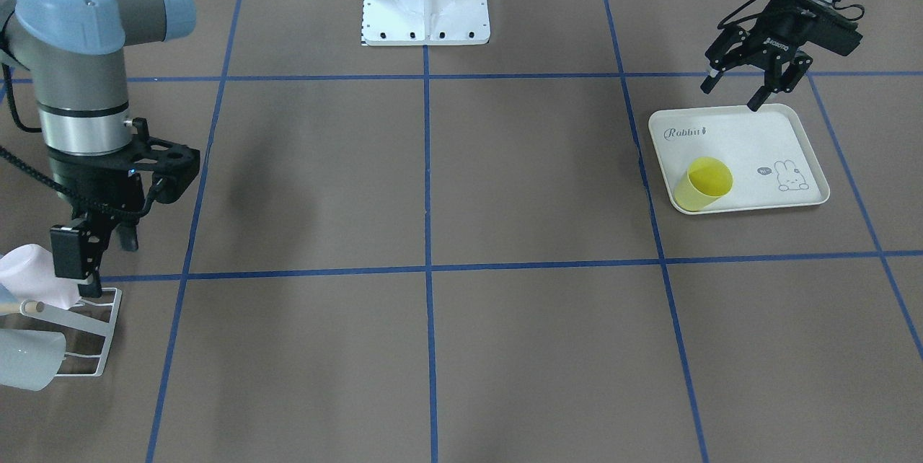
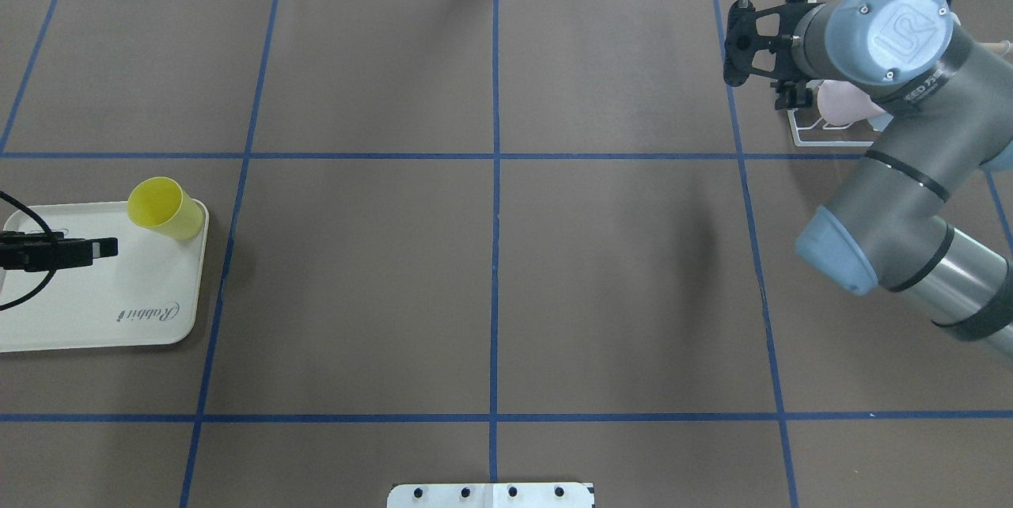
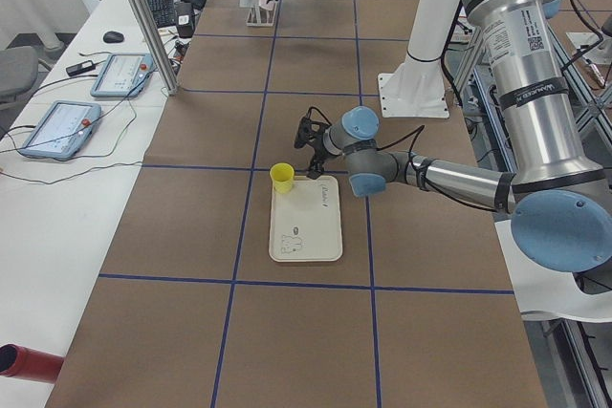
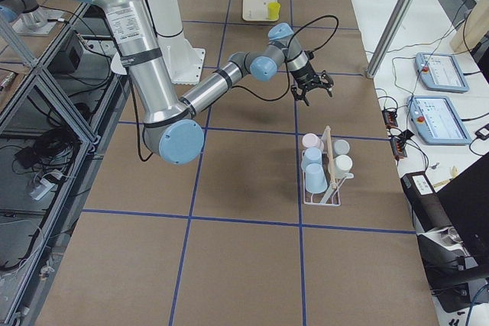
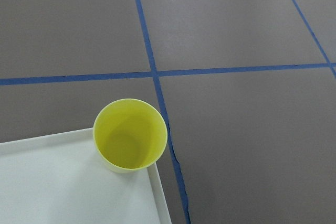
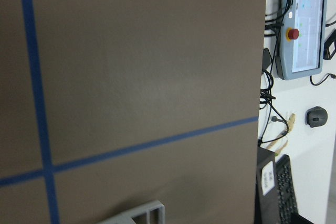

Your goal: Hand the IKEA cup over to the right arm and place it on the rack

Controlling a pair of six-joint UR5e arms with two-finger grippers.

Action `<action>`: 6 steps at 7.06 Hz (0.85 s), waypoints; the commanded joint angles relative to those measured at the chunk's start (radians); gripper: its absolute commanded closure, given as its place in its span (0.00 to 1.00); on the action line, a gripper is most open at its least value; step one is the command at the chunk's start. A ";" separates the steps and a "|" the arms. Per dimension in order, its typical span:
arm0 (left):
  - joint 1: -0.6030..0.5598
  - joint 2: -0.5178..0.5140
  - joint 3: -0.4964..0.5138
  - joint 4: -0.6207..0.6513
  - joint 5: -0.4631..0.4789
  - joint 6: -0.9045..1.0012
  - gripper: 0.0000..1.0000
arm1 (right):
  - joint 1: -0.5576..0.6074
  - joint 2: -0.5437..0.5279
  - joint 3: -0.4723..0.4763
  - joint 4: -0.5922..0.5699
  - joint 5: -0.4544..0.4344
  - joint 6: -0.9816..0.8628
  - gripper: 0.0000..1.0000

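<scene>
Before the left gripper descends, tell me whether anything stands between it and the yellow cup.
Nothing visible does. The left gripper hangs open above the tray, and the yellow cup stands upright in one corner of the tray. Only bare tray surface lies between them.

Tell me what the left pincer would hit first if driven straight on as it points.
Probably the tray, at its robot-side rim: the left pincer points down above that edge. The yellow cup stands at the far corner, off that line. Depth is uncertain.
</scene>
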 commanded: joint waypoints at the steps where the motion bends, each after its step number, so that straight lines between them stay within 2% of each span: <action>1: 0.004 -0.047 0.060 0.001 0.082 -0.059 0.00 | -0.141 -0.007 0.111 0.002 0.031 0.361 0.01; 3: 0.005 -0.110 0.124 0.011 0.087 -0.053 0.00 | -0.225 -0.004 0.179 0.003 0.030 0.511 0.01; 6: 0.008 -0.126 0.183 0.011 0.141 -0.059 0.00 | -0.243 -0.003 0.193 0.003 0.030 0.541 0.01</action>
